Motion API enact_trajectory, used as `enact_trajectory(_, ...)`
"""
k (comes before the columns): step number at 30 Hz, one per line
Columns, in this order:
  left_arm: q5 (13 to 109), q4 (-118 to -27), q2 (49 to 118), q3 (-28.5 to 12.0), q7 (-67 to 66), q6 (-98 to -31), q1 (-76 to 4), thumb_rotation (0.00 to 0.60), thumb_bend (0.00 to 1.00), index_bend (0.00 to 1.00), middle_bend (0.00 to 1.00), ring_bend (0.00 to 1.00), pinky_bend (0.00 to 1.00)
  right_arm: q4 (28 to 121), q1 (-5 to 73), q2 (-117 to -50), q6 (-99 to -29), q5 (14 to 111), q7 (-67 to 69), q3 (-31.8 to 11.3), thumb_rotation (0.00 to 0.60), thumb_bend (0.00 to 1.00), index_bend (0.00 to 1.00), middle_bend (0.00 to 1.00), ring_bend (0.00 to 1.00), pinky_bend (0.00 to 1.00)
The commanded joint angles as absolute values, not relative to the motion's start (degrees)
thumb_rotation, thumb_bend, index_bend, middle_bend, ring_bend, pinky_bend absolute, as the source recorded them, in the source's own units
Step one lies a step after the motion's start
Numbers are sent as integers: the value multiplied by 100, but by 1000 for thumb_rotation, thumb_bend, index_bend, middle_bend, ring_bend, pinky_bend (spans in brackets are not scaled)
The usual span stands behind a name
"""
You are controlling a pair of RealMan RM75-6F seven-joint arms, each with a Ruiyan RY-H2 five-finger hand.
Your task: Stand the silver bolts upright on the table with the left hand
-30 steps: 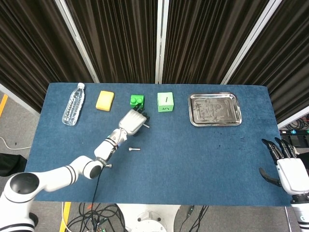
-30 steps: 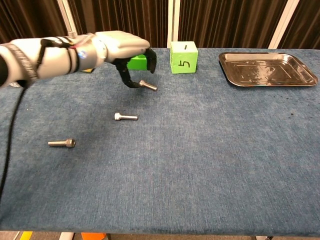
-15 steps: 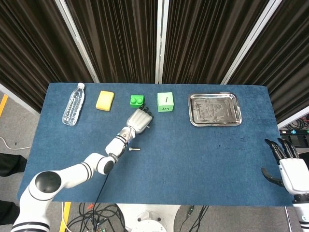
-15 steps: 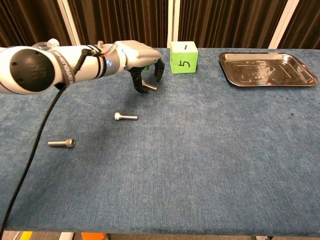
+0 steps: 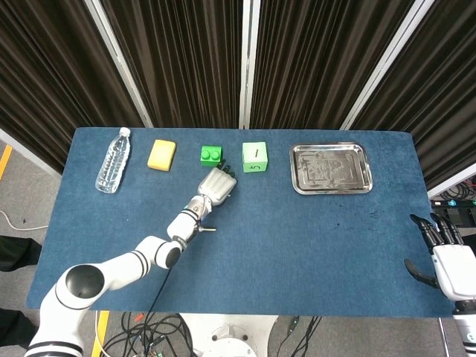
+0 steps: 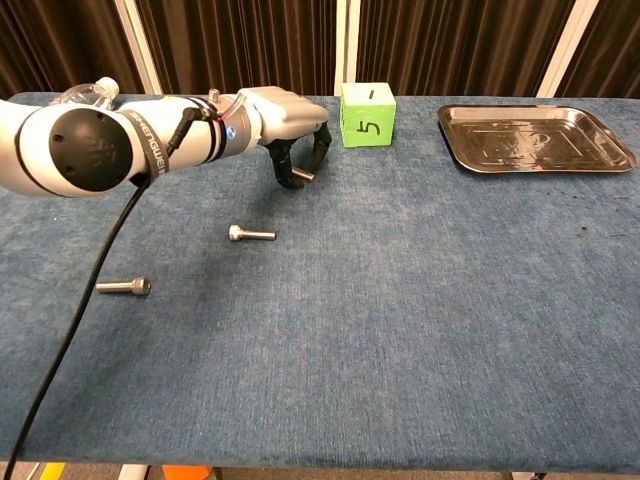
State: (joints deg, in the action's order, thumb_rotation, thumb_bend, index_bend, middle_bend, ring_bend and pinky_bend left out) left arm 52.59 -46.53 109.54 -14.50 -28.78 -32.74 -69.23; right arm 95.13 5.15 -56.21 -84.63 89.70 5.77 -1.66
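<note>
Three silver bolts lie on their sides on the blue table (image 6: 420, 300). In the chest view, one bolt (image 6: 305, 173) lies under my left hand (image 6: 292, 128), whose thumb and fingers curve down on either side of it; a gap shows between the bolt and the far fingers. A second bolt (image 6: 250, 234) lies nearer the front, and a third bolt (image 6: 124, 287) at the front left. The head view shows the left hand (image 5: 216, 186) hiding the first bolt, with the second bolt (image 5: 207, 229) just below the wrist. My right hand (image 5: 446, 262) hangs off the table's right edge, fingers spread and holding nothing.
Along the back stand a clear bottle (image 5: 113, 161), a yellow sponge (image 5: 162, 154), a dark green brick (image 5: 211, 155), a light green cube (image 6: 367, 114) and a steel tray (image 6: 535, 137). My left arm's cable (image 6: 75, 330) trails over the front left.
My left hand has moved right and down over the far bolt, its fingers now curving round it. The bolt lies where it was. The other bolts have not moved.
</note>
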Motion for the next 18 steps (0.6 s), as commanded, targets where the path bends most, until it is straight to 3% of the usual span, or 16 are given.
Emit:
enact_trajectory(1, 5244, -4553, 11016, -1447, -2856, -3251, -6966, 600, 311, 468, 249, 123, 53, 9514, 509, -5617, -8469, 8971, 579, -166, 600, 200, 78, 156, 0, 25)
enact_trajectory(18, 5298, -4265, 11203, -1425, -2601, -3257, -6971, 600, 386, 529, 250, 123, 52, 9532, 489, -5607, -8461, 8956, 586, -174, 600, 200, 78, 156, 0, 25)
